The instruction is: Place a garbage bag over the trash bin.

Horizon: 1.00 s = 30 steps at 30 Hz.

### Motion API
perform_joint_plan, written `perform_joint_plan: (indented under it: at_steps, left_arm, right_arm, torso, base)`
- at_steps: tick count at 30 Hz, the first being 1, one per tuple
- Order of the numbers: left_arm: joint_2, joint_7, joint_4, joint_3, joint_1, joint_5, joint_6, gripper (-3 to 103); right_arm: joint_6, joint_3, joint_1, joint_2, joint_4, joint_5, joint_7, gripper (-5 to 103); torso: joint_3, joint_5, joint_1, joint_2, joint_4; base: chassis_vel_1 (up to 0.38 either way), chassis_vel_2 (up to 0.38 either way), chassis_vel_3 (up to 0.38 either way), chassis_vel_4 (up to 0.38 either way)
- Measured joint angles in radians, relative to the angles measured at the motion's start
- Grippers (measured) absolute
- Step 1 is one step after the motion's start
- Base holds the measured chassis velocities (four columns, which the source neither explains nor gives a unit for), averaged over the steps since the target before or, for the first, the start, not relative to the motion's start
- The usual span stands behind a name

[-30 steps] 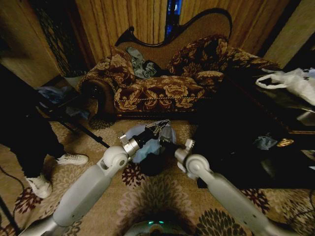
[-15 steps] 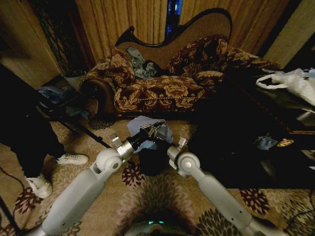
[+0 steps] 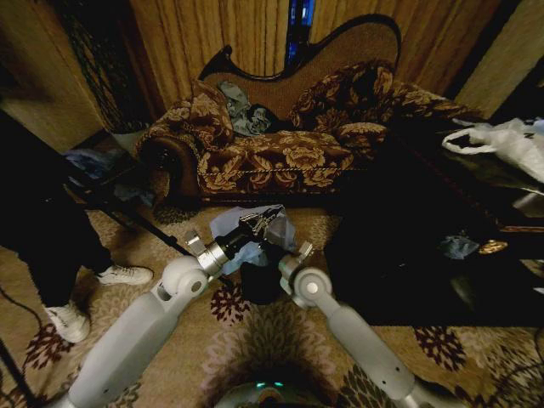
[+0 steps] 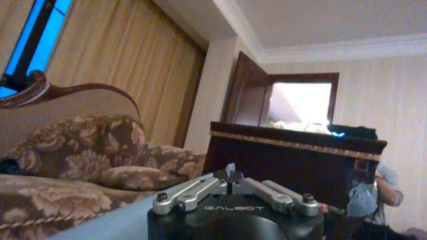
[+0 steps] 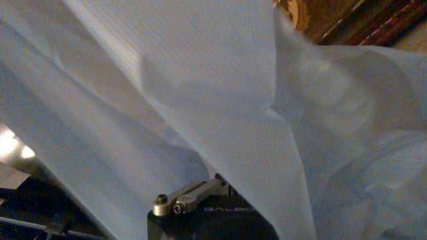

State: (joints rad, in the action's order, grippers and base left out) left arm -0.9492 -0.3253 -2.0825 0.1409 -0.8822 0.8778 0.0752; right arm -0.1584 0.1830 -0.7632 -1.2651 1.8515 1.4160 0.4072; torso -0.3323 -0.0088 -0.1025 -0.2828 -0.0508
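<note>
Here the left gripper (image 3: 265, 219) has its fingers together, pinching a scrap of the garbage bag (image 3: 246, 242), which drapes light blue over the trash bin (image 3: 259, 282) on the carpet (image 3: 280, 331). The right gripper, at the bag's four o'clock, is partly buried in film; it is shut. The sofa (image 3: 280, 153) stands at twelve o'clock.

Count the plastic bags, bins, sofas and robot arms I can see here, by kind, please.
Blue bags: at least 2, the garbage bag held over the bin and one at the dark table's side.
White bags: 1, the white bag on the dark table at the right.
Bins: 1, the black trash bin.
Sofas: 1, the floral sofa.
Robot arms: 2, with the left gripper and the right gripper at the garbage bag.
Total: at least 7.
</note>
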Motion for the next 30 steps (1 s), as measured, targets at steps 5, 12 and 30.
perform_joint_plan:
  at_steps: [5, 12, 30]
  left_arm:
    - [-0.002, 0.004, -0.015, -0.017, 0.011, 0.005, 0.000, 0]
    - [0.009, 0.009, -0.027, -0.021, 0.001, 0.009, -0.002, 0]
    - [-0.007, 0.016, 0.019, -0.096, 0.095, 0.050, -0.014, 0]
  right_arm:
    - [0.005, -0.007, 0.005, -0.022, -0.035, -0.046, -0.005, 0]
    - [0.013, -0.032, -0.003, -0.042, -0.091, -0.133, -0.042, 0]
    - [-0.006, -0.005, 0.015, -0.070, -0.215, -0.355, -0.051, 0]
  torso:
    - [0.000, 0.0001, 0.000, 0.000, 0.0000]
    - [0.000, 0.0002, 0.000, 0.000, 0.0000]
    - [0.000, 0.0005, 0.000, 0.000, 0.0000]
  base:
    - [0.000, 0.000, 0.000, 0.000]
    - [0.000, 0.000, 0.000, 0.000]
    - [0.000, 0.000, 0.000, 0.000]
